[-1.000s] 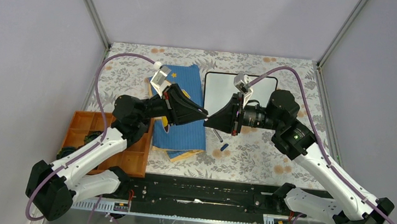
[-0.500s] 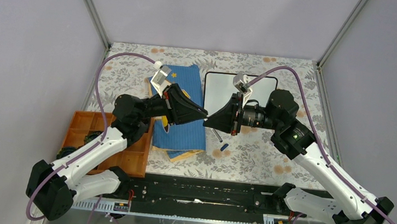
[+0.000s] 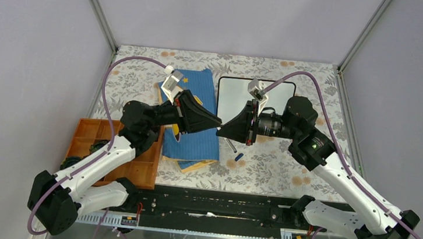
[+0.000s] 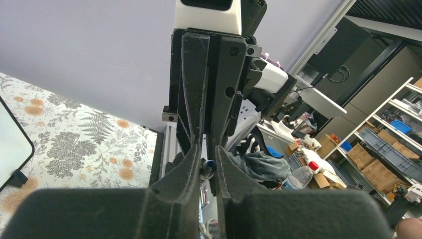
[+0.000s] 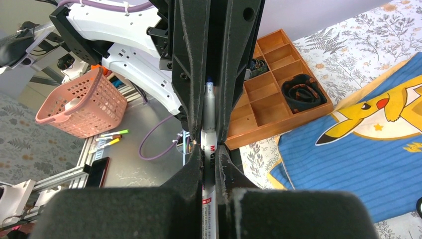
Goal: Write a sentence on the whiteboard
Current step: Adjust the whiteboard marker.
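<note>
The whiteboard [image 3: 232,95] lies at the back centre of the table, partly under my right arm; its corner shows in the left wrist view [image 4: 10,142]. No sentence shows on the bare part I see. Both grippers meet tip to tip in the air in front of the board. My right gripper [image 5: 209,152] is shut on the white barrel of a marker [image 5: 209,112]. The uncapped blue tip [image 4: 207,167] points into my left gripper [image 4: 207,154], whose fingers close on that end. From above, the left gripper [image 3: 219,121] and right gripper [image 3: 222,127] overlap.
A blue cartoon-print cloth [image 3: 200,86] lies left of the board, under my left arm. An orange compartment tray [image 3: 87,137] sits at the left front. A small blue cap [image 3: 239,156] lies on the flowered tablecloth below the grippers. A pink basket [image 5: 74,107] stands off the table.
The left gripper's jaws have narrowed around the marker's tip end. Both arms have stayed almost in place.
</note>
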`<action>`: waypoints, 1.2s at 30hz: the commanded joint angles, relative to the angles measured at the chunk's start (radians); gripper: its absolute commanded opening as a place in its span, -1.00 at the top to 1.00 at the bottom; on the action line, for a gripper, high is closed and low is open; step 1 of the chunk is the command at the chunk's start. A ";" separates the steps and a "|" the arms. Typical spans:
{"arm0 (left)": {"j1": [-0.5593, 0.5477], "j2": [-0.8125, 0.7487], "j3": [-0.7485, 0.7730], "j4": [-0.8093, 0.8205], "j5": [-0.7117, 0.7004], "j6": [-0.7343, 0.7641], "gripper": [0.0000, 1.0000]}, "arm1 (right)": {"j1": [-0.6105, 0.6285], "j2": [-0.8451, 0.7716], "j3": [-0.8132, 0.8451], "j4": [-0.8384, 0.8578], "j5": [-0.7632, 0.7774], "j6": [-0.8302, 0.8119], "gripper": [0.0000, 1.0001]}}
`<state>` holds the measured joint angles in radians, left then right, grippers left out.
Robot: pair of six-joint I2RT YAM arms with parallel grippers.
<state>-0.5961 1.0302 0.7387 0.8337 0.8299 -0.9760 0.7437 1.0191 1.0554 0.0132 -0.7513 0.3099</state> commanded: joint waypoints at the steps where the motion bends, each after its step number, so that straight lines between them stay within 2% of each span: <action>1: -0.018 -0.016 0.042 0.021 0.024 0.003 0.67 | 0.006 -0.004 0.005 0.041 0.021 -0.006 1.00; 6: -0.019 -0.018 0.040 0.013 0.021 0.007 1.00 | 0.007 -0.006 0.003 0.044 0.022 -0.001 1.00; 9: -0.019 -0.023 0.036 0.013 0.008 0.006 1.00 | 0.007 -0.013 -0.006 0.068 0.022 0.025 0.99; 10: -0.019 -0.027 0.035 0.012 -0.001 0.006 1.00 | 0.007 -0.020 -0.014 0.090 0.019 0.044 0.83; 13: -0.019 -0.037 0.029 0.018 -0.031 0.002 1.00 | 0.006 -0.037 -0.041 0.161 0.014 0.110 0.11; 14: -0.019 -0.041 0.027 0.020 -0.043 -0.001 1.00 | 0.007 -0.043 -0.047 0.179 0.018 0.128 -0.04; 16: -0.019 -0.046 0.028 0.023 -0.067 -0.003 1.00 | 0.006 -0.052 -0.058 0.207 0.030 0.160 -0.25; 18: -0.019 -0.054 0.030 0.025 -0.093 -0.005 1.00 | 0.006 -0.066 -0.071 0.229 0.051 0.190 -0.37; 26: -0.018 -0.104 0.000 0.065 -0.326 -0.051 1.00 | 0.007 -0.141 -0.176 0.449 0.184 0.353 -0.55; 31: -0.020 -0.099 -0.023 0.190 -0.491 -0.150 1.00 | 0.007 -0.161 -0.235 0.612 0.324 0.439 -0.56; 36: -0.042 -0.091 -0.021 0.210 -0.576 -0.180 1.00 | 0.006 -0.137 -0.240 0.708 0.438 0.492 -0.52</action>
<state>-0.6159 0.9394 0.7269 0.9428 0.3771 -1.1088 0.7456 0.8730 0.8051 0.5426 -0.4362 0.7296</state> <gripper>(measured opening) 0.159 0.771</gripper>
